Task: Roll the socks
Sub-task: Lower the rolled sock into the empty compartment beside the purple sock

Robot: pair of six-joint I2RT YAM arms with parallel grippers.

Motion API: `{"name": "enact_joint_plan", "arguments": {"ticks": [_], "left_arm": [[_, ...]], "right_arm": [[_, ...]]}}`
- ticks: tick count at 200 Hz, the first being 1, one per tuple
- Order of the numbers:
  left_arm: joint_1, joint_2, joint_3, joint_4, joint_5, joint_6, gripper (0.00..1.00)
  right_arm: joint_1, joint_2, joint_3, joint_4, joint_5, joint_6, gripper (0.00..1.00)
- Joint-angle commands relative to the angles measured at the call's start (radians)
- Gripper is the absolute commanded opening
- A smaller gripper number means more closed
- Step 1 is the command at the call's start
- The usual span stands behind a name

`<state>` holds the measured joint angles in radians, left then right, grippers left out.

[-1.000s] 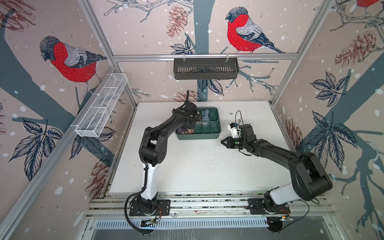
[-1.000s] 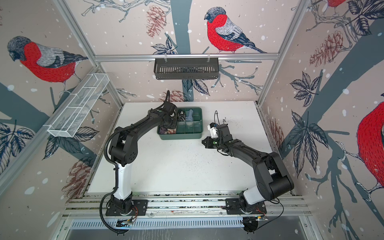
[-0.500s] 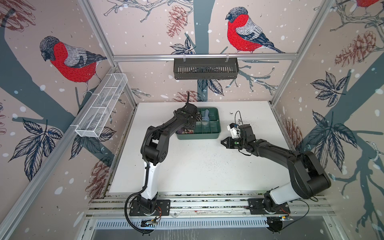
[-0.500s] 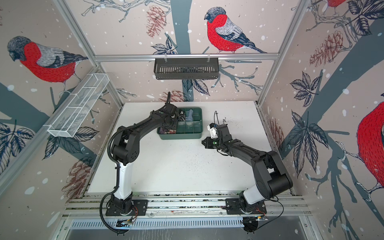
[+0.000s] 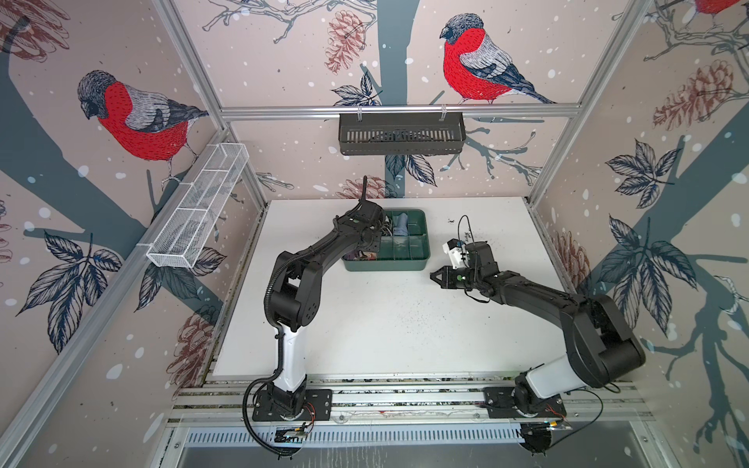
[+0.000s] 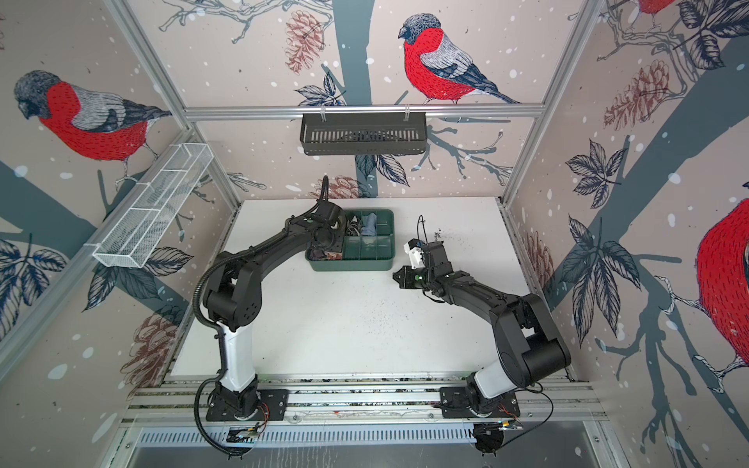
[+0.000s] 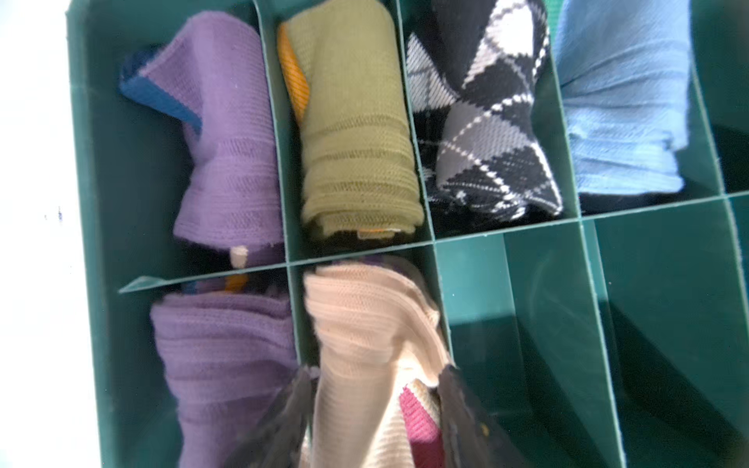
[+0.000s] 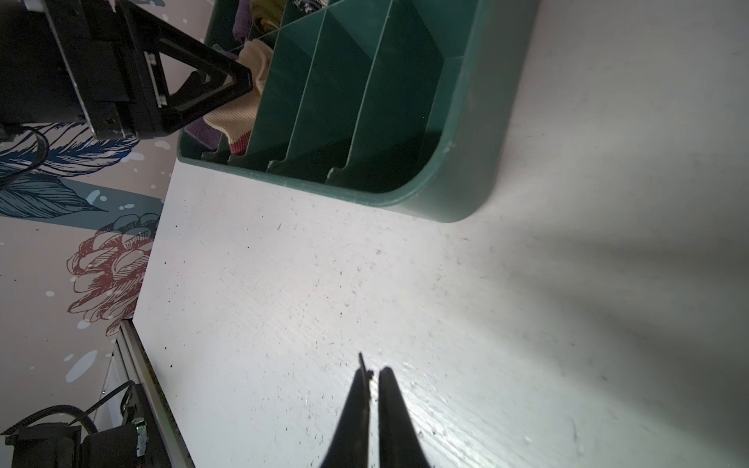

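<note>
Two black robot arms work at a white table (image 5: 385, 324) inside a booth papered with red-breasted birds. A green divided tray (image 5: 385, 265) sits at the table's 12 o'clock.

In both top views the left arm (image 5: 324, 247) reaches over the tray's 9 o'clock side and hides most of what lies beneath it. Only the left wrist view shows it plainly. The left gripper (image 7: 375, 368) has its jaws parted on either side of the tan sock roll (image 7: 364, 324), which has a dark red patch and stands in a near-row compartment. The blur hides whether the jaws pinch the roll. A purple roll lies in the compartment to its left, and purple, olive (image 7: 356, 133), black-and-white diamond (image 7: 486, 121) and light blue (image 7: 620, 113) rolls lie in the far row.

The right wrist view also shows the tray's outer wall (image 8: 446, 202) and a left finger (image 8: 227, 81) against the tan roll.

The right gripper (image 5: 433, 276) hangs at the tray's 4 o'clock with its jaws together and nothing in them.
</note>
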<state>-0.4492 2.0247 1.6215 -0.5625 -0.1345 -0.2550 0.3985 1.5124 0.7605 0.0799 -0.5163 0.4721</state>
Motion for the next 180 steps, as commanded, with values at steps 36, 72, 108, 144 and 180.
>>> {"name": "enact_joint_plan", "arguments": {"ticks": [36, 72, 108, 144, 180], "left_arm": [[-0.013, -0.083, -0.078, -0.017, -0.022, -0.002, 0.47], [-0.012, -0.097, -0.099, -0.023, -0.029, 0.0, 0.44], [-0.013, -0.054, -0.07, -0.038, -0.058, 0.005, 0.4], [-0.013, -0.048, -0.072, -0.045, -0.029, 0.007, 0.15], [-0.013, -0.059, -0.111, -0.041, 0.0, 0.007, 0.12]], "right_arm": [[0.004, -0.007, 0.005, 0.004, -0.006, 0.001, 0.1], [0.008, -0.006, 0.005, 0.008, -0.006, 0.005, 0.1], [0.008, -0.015, 0.0, 0.001, 0.002, 0.002, 0.1], [0.008, -0.02, -0.004, 0.002, 0.006, 0.003, 0.1], [0.008, -0.01, -0.001, 0.008, 0.0, 0.005, 0.1]]}}
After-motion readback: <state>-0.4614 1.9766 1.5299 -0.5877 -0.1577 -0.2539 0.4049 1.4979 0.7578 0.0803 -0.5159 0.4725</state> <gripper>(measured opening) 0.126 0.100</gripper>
